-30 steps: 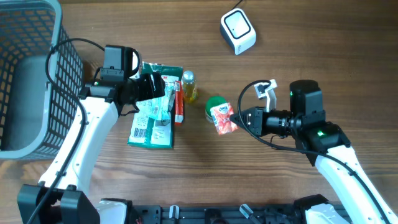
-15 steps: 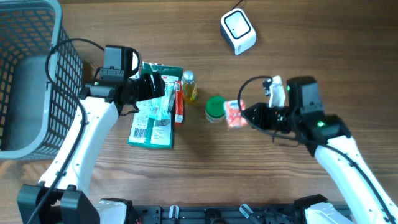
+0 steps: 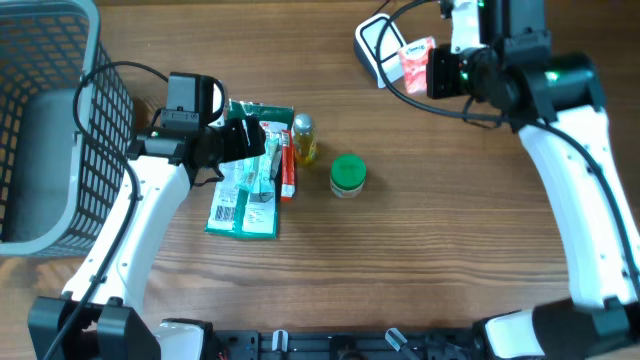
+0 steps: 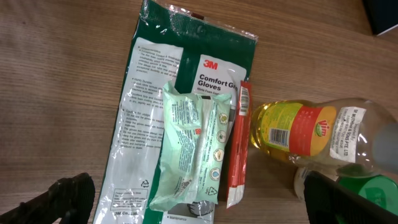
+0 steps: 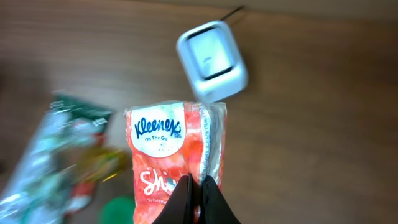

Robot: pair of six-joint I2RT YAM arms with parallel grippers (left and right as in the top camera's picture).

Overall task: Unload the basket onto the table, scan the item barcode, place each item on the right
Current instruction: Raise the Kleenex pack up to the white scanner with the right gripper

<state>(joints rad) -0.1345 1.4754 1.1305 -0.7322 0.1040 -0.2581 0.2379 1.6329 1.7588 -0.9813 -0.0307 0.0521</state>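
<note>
My right pincer (image 5: 198,190) is pressed together on the orange Kleenex tissue pack (image 5: 174,162), its thin tips pinching one end so that the printed face looks back at my wrist. I hold the pack up off the table (image 3: 450,250) at the white scanner (image 5: 212,60). From overhead it overlaps the scanner's right edge. From my wrist the scanner sits just past the pack's far end, its pale window fully in sight. I cannot tell whether pack and scanner touch, and I see no barcode on the side turned to me. My left pincer (image 3: 243,140) is spread wide and pinches nothing. It hangs well to the left of the scanner and nearer to me, over a small heap of goods. The heap is a green 3M gloves pack (image 4: 149,81) lying flat, with a pale green wipes packet (image 4: 189,149) on top of it and a thin red sachet (image 4: 237,149) along the scanner-side edge. A yellow oil bottle (image 4: 305,134) stands upright just beside the sachet, toward the scanner. A green-lidded jar (image 3: 347,174) stands alone, nearer to me than the scanner and slightly left of it. A grey wire basket (image 3: 60,130) sits far to the scanner's left, beyond the heap.
</note>
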